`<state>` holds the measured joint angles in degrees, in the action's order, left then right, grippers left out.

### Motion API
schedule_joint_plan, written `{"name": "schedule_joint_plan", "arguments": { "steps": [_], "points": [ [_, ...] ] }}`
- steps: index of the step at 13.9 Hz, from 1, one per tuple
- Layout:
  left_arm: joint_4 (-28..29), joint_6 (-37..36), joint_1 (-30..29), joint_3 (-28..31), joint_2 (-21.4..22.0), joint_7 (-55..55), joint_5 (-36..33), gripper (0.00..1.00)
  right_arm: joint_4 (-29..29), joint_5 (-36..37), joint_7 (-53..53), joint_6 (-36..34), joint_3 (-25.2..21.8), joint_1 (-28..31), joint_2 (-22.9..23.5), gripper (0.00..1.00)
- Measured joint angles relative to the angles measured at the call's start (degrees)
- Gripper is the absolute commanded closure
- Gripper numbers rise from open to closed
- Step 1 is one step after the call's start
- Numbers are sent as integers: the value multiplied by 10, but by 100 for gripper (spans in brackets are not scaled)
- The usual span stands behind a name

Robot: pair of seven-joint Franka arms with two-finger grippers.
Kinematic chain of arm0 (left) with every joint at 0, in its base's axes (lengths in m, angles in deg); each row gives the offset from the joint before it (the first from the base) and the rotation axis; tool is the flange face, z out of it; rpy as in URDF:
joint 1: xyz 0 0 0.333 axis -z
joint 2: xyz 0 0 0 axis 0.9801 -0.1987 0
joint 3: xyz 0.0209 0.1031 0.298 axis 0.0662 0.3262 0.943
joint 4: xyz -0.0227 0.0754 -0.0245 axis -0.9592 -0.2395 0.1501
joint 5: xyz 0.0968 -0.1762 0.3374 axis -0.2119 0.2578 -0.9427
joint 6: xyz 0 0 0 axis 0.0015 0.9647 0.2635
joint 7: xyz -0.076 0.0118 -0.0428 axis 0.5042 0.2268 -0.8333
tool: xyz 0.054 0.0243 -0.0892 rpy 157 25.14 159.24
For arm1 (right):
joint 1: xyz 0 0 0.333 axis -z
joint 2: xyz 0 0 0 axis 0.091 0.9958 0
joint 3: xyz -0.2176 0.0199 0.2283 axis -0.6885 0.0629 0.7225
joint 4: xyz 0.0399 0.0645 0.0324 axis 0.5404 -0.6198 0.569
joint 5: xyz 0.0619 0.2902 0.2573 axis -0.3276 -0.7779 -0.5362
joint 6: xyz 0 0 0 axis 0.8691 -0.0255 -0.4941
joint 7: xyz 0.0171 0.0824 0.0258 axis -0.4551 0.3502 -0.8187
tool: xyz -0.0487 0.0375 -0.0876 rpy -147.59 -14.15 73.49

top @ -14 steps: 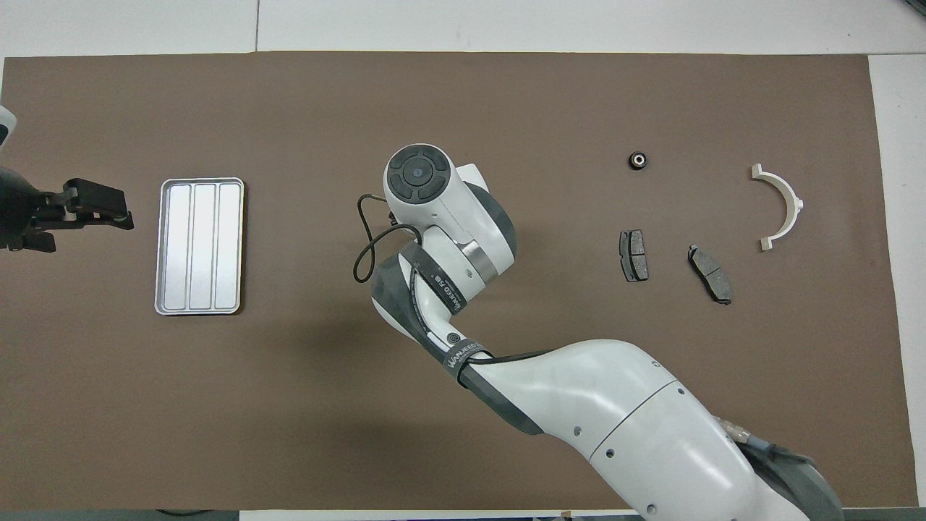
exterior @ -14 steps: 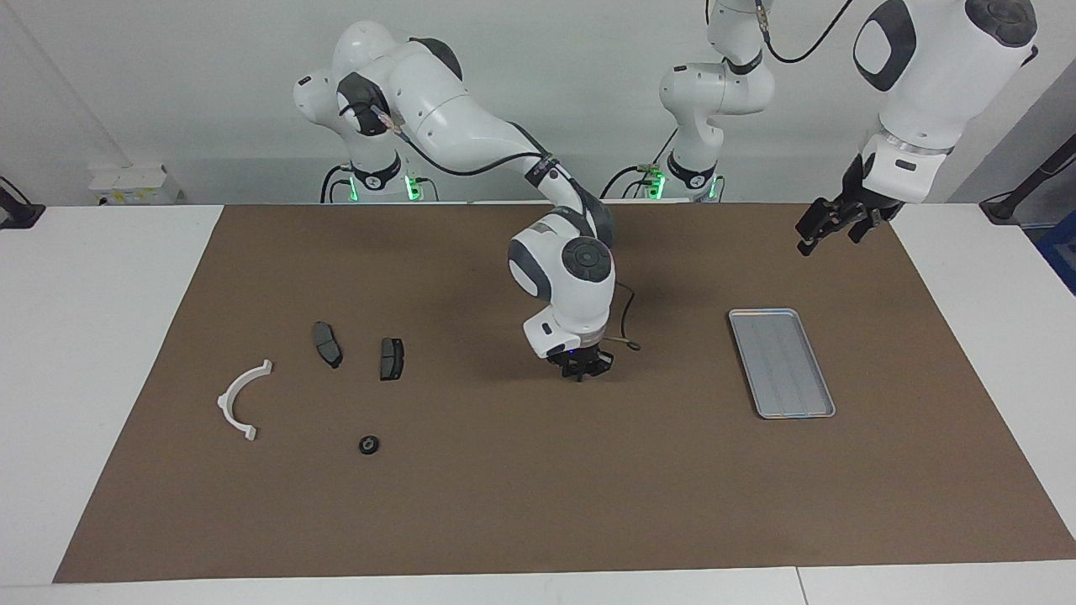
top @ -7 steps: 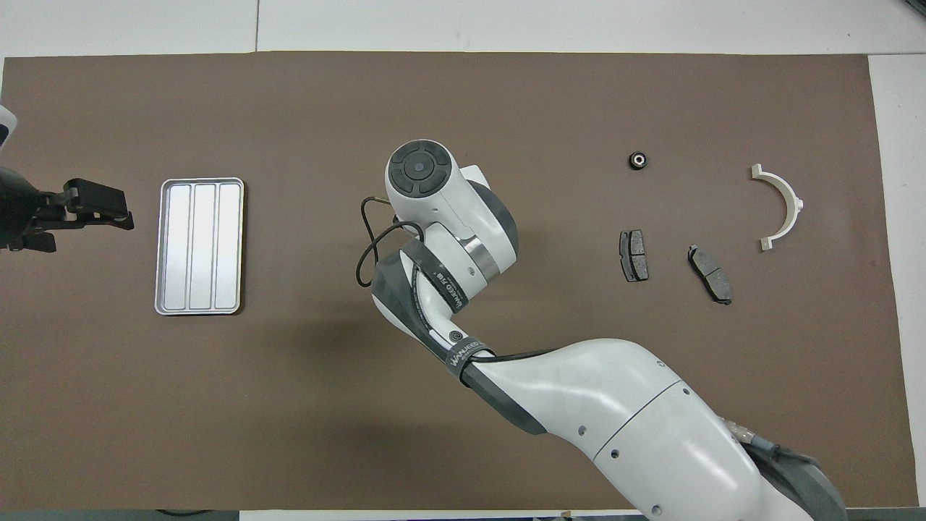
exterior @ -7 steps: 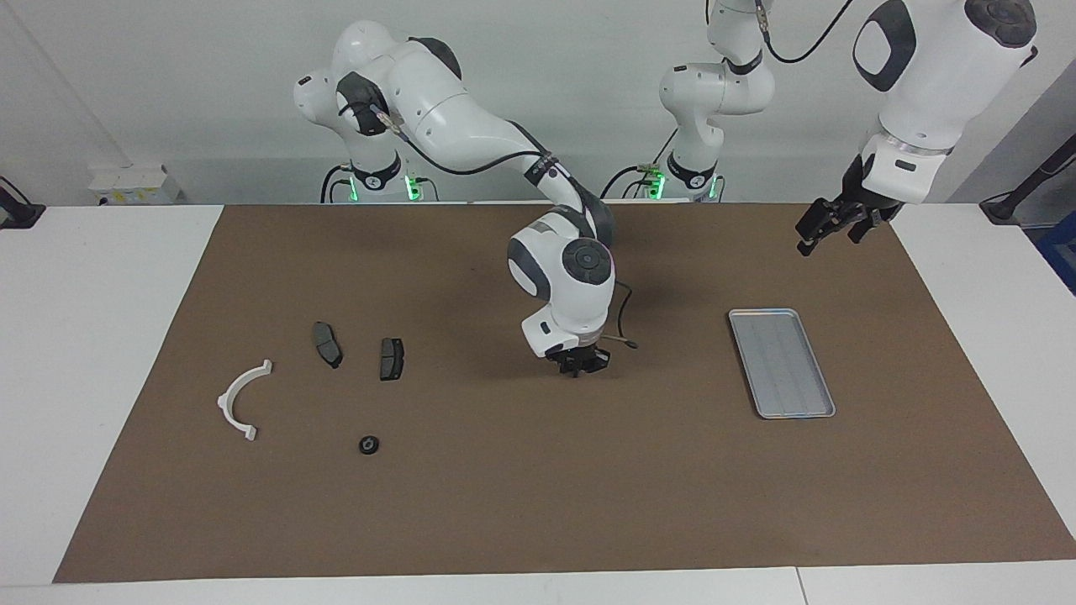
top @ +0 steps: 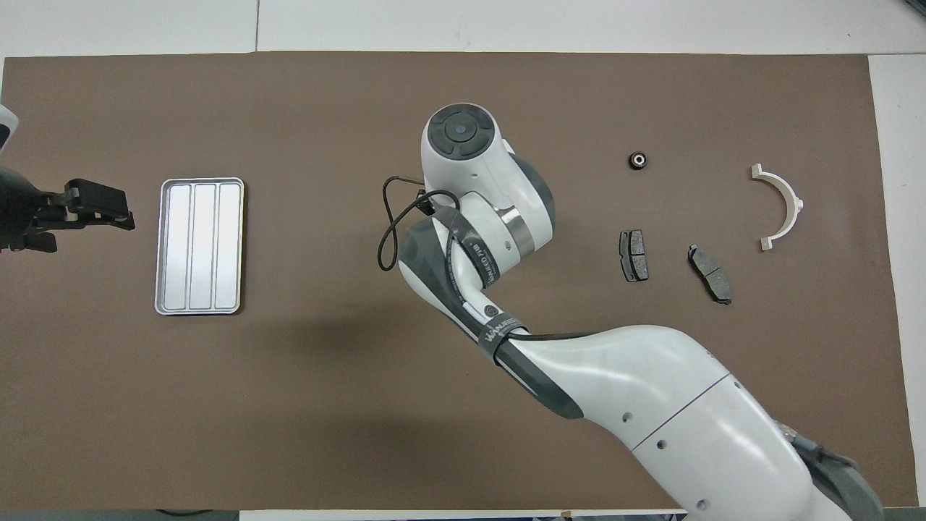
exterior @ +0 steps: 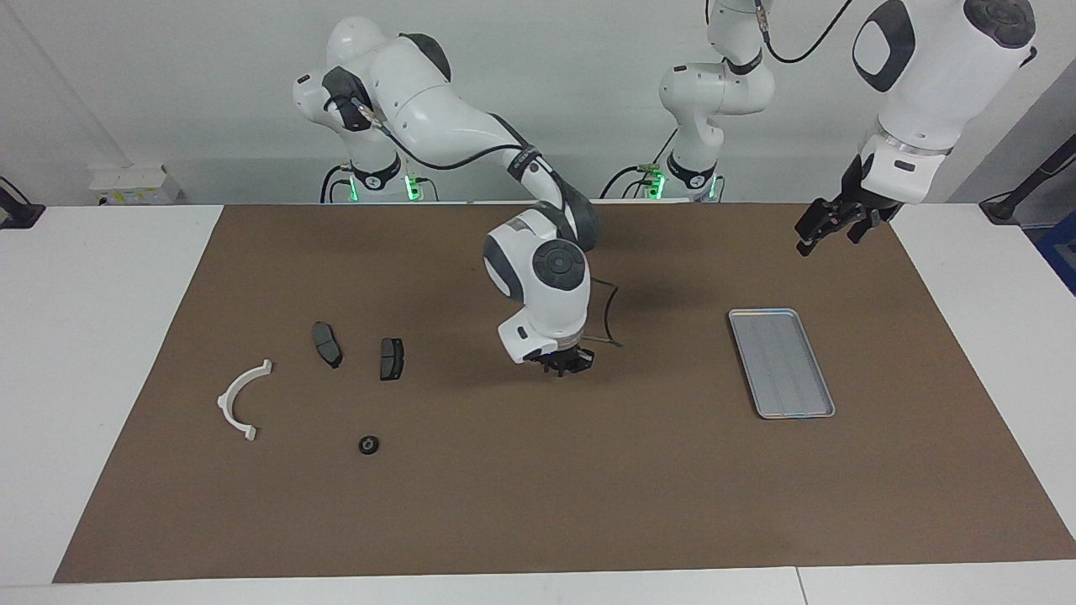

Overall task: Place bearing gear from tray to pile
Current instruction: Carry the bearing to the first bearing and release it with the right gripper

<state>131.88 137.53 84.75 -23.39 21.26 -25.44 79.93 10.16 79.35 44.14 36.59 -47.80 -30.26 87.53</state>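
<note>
The bearing gear point(exterior: 368, 444) point(top: 637, 160), a small black ring, lies on the brown mat, farther from the robots than the two dark brake pads point(exterior: 327, 344) point(exterior: 391, 358) and beside the white bracket point(exterior: 227, 393) of the pile. The silver tray point(exterior: 782, 361) point(top: 199, 246) holds nothing, toward the left arm's end. My right gripper point(exterior: 561, 367) is shut just over the mat's middle, between pile and tray, with nothing seen in it; its wrist hides it in the overhead view. My left gripper point(exterior: 828, 225) point(top: 94, 206) waits open in the air by the tray.
The brown mat point(exterior: 538, 504) covers most of the white table. A thin black cable point(exterior: 609, 323) loops off the right wrist. The right arm's forearm point(top: 651, 405) spans the mat from the robots' edge to its middle.
The right gripper has shifted toward the pile and its fingers have closed the last bit. Left arm, tray, gear and pile have not moved.
</note>
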Motion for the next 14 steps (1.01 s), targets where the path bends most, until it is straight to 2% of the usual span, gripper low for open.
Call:
{"name": "schedule_joint_plan", "arguments": {
  "steps": [7, 11, 14],
  "points": [
    [1, 0, 0, 0, 0, 0, 0, 0, 6, 0, -242, -51, 0, 148, -59, 100],
    [1, 0, 0, -1, 0, 0, 0, 0, 5, 13, -405, -60, -2, 236, -62, 100],
    [1, 0, 0, -1, 0, 0, 0, 0, 1, 15, -482, -60, -2, 288, -61, 100]
  ]
}}
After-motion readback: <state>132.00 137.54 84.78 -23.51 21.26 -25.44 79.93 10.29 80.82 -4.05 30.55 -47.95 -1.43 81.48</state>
